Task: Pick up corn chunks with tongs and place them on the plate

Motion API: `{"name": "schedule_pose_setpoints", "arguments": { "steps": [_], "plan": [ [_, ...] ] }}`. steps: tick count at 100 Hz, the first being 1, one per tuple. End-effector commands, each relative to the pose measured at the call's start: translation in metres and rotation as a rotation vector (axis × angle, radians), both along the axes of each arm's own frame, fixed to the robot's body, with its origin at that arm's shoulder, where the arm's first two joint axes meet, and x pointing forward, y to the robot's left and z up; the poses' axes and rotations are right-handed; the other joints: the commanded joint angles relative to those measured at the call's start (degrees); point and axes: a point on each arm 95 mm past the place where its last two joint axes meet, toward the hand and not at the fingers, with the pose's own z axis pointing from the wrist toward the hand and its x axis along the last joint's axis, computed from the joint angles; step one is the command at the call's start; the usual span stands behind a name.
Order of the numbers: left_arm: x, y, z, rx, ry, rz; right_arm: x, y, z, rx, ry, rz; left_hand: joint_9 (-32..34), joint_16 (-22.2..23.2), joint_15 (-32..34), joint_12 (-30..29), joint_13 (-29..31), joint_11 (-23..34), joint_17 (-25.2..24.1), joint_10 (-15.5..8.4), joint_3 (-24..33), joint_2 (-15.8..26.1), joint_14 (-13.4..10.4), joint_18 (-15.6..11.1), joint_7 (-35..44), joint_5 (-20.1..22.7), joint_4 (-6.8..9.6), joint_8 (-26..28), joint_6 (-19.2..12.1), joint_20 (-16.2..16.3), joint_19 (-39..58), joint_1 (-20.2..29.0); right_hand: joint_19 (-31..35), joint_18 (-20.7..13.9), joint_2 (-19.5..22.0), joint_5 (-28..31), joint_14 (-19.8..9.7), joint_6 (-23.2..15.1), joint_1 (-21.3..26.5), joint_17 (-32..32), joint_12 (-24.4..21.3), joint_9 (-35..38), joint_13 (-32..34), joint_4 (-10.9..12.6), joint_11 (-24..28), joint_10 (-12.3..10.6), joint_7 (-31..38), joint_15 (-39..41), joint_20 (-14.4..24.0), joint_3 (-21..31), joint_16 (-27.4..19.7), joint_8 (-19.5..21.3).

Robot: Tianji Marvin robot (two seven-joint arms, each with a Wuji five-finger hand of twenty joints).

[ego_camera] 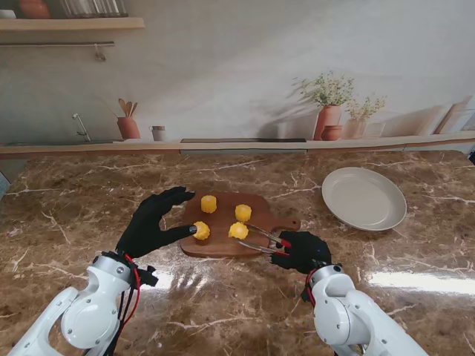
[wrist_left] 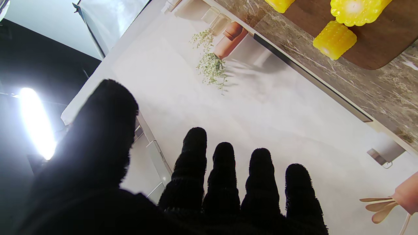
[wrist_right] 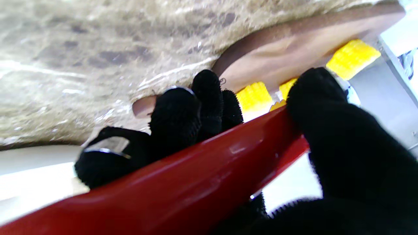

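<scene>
We count four corn chunks on the cutting board (ego_camera: 223, 241) in the middle of the frame, and none on the plate (ego_camera: 364, 198), which sits bare at the right of the frame, well apart from the board. So the task looks to us barely started: no chunk has been delivered yet, and all four are left to move.

Our right hand (ego_camera: 300, 252), at the lower centre-right of the frame, is clenched around the red handles of the tongs (ego_camera: 261, 239). The metal arms reach toward the lower-right corn chunk (ego_camera: 238, 231), with the tips at or just beside it; we cannot tell whether they already pinch it. In the right wrist view the tongs (wrist_right: 183, 176) fill the lower part of the frame with the fingers (wrist_right: 209, 98) wrapped over them.

Our left hand (ego_camera: 152, 222) holds nothing, fingers spread, its thumb touching or just beside the lower-left corn chunk (ego_camera: 201, 231). The other two chunks (ego_camera: 208, 203) (ego_camera: 243, 213) stand farther up the board, untouched.
</scene>
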Motion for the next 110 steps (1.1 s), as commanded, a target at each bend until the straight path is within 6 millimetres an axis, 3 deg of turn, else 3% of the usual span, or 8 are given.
{"name": "schedule_pose_setpoints", "arguments": {
  "steps": [1, 17, 40, 72, 95, 104, 108, 110],
  "plan": [
    [-0.002, 0.0, -0.002, -0.003, 0.003, 0.002, -0.006, -0.008, 0.004, 0.008, 0.007, -0.019, -1.1, -0.8, -1.9, -0.5, -2.4, -1.6, -1.1, -1.8, -2.1, 1.6, -3.3, -1.8, 0.4, 1.2, 1.97, 0.9, -0.3, 1.1, -1.8, 0.1, 12.6, -5.7, 11.8, 5.6, 1.6, -6.1, 2.9, 1.4, -0.7, 1.2, 2.0, 0.8, 1.3, -0.3, 2.8, 2.0, 0.1, 5.0, 0.5, 0.6],
    [-0.001, -0.002, -0.003, -0.011, -0.002, -0.002, -0.003, -0.036, 0.025, 0.018, -0.032, -0.118, -1.0, -0.8, -1.9, -0.4, -2.4, -1.6, -1.1, -1.8, -2.7, 1.8, -3.4, -1.8, 0.4, 1.3, 2.07, 0.9, -0.4, 1.4, -2.0, 0.3, 12.6, -5.7, 11.8, 5.7, 2.0, -5.8, 3.1, 1.4, -0.6, 1.4, 2.0, 0.8, 1.3, -0.1, 2.9, 2.0, 0.1, 4.8, 0.5, 0.9],
    [0.001, -0.007, -0.008, -0.019, 0.013, -0.027, 0.025, -0.094, 0.04, -0.052, -0.019, -0.318, -1.0, -0.9, -2.1, -0.4, -2.6, -1.7, -1.2, -1.7, -3.3, 2.1, -3.5, -2.1, 0.2, 1.3, 2.19, 1.0, -0.2, 1.7, -2.7, 0.7, 12.5, -5.7, 12.0, 5.6, 1.8, -6.1, 3.3, 1.3, -0.4, 1.2, 2.0, 0.8, 1.4, -0.1, 2.9, 2.1, 0.1, 4.3, 0.6, 1.2],
    [0.007, -0.005, -0.012, -0.02, 0.035, -0.022, 0.063, -0.165, 0.034, -0.127, 0.023, -0.54, -0.9, -1.0, -2.1, -0.4, -2.7, -1.8, -1.2, -1.7, -4.2, 2.4, -3.5, -2.2, 0.0, 1.2, 2.31, 1.1, -0.1, 2.1, -3.4, 1.3, 12.8, -5.9, 11.5, 5.9, 1.6, -6.3, 3.5, 1.8, 0.1, 1.6, 2.3, 0.9, 2.0, -0.2, 3.5, 2.7, 0.1, 4.4, 0.9, 1.8],
    [0.01, -0.002, -0.017, -0.015, 0.063, -0.019, 0.082, -0.19, 0.028, -0.166, 0.047, -0.608, -0.9, -1.1, -2.1, -0.3, -2.8, -1.8, -1.0, -1.6, -4.6, 2.7, -3.5, -2.4, 0.0, 1.4, 2.38, 1.1, 0.0, 2.5, -3.6, 1.8, 12.6, -7.4, 9.0, 5.4, 0.2, -5.2, 2.6, 2.9, 0.4, 1.4, 3.0, 0.9, 2.5, -0.3, 2.5, 3.0, -0.5, 6.4, 0.9, 1.0],
    [0.011, -0.002, -0.017, -0.015, 0.066, -0.015, 0.088, -0.193, 0.028, -0.189, 0.047, -0.611, -0.8, -1.1, -2.1, -0.3, -2.9, -1.7, -1.0, -1.7, -4.8, 2.7, -3.6, -2.4, 0.0, 1.4, 2.39, 1.1, 0.1, 2.6, -3.6, 1.9, 12.4, -9.0, 5.2, 5.3, -0.8, -2.3, -1.1, 3.7, 0.8, -0.1, 3.1, 2.4, 3.3, -0.2, -5.0, 3.2, -1.1, 10.8, 0.8, 5.3],
    [0.011, -0.002, -0.017, -0.015, 0.066, -0.013, 0.089, -0.193, 0.028, -0.196, 0.053, -0.614, -0.7, -1.1, -2.1, -0.3, -2.8, -1.7, -1.0, -1.7, -4.8, 2.7, -3.6, -2.4, 0.0, 1.5, 2.4, 1.2, 0.1, 2.6, -3.7, 1.9, 12.3, -9.3, 3.6, 5.5, -1.2, -0.6, -3.3, 3.7, 1.0, -1.3, 2.9, 6.7, 3.7, 0.0, -11.2, 3.2, -1.2, 12.9, 0.9, 10.5],
    [0.011, -0.002, -0.017, -0.015, 0.067, -0.013, 0.09, -0.194, 0.028, -0.2, 0.057, -0.614, -0.8, -1.1, -2.1, -0.3, -2.8, -1.7, -1.0, -1.6, -4.9, 2.7, -3.6, -2.4, 0.0, 1.4, 2.39, 1.1, 0.1, 2.7, -3.7, 1.9, 12.1, -9.6, 2.8, 5.0, -1.4, 0.0, -4.1, 3.7, 1.1, -1.9, 2.7, 7.5, 3.9, 0.0, -12.6, 3.2, -1.2, 13.4, 1.0, 11.6]
  ]
}}
